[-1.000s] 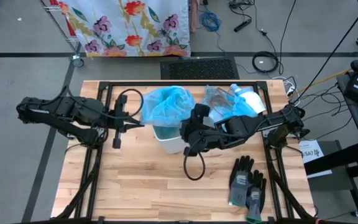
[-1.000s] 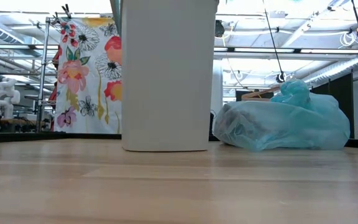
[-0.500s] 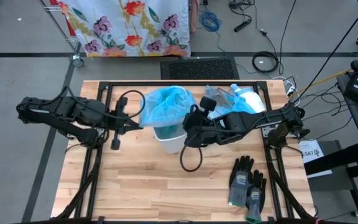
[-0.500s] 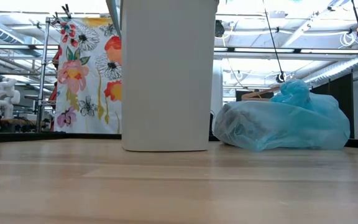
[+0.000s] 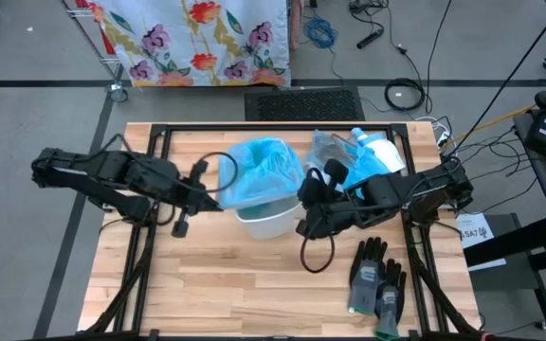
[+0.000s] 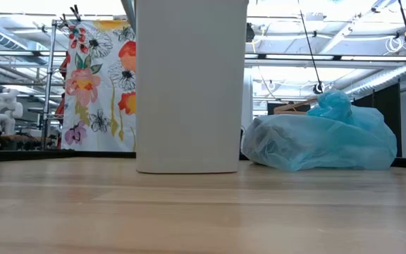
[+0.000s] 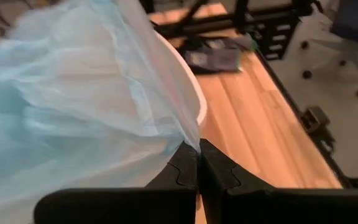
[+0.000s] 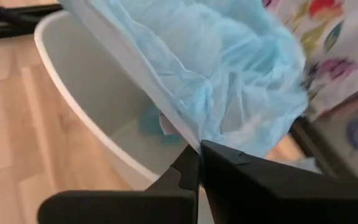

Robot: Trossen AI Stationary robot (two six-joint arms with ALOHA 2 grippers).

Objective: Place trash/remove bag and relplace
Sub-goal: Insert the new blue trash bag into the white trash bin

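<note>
A white bin (image 5: pixel 271 221) stands upright mid-table, also seen in the low view (image 6: pixel 191 85). An empty light-blue bag (image 5: pixel 263 169) is stretched above its mouth between my two grippers. My left gripper (image 5: pixel 219 201) is shut on the bag's left edge, and my right gripper (image 5: pixel 303 203) is shut on its right edge. Inside the bin (image 8: pixel 98 118) lies a small blue-and-white scrap (image 8: pixel 155 122). A filled blue bag (image 6: pixel 319 140) rests on the table at the far right (image 5: pixel 349 156). My left gripper pinches the bag's edge (image 7: pixel 190 142) between its two shut fingers, coming slanted down from the table's left. The film rises from the fingers over the bin's rim (image 7: pixel 194 99). My right gripper pinches the bag's opposite edge (image 8: pixel 194 142) between its shut fingers, coming from the table's right. The film runs up from there over the bin's mouth.
A pair of grey-black gloves (image 5: pixel 377 279) lies near the front right. A white-and-blue packet (image 5: pixel 382 152) sits beside the filled bag. Bare wood shows at the front left (image 5: pixel 188 284). A flowered cloth (image 6: pixel 97 85) hangs beyond the far edge.
My right gripper has shut on the bag's right edge. My left gripper has shifted a little toward the near edge, still shut. The bag now spreads wider over the bin's mouth.
</note>
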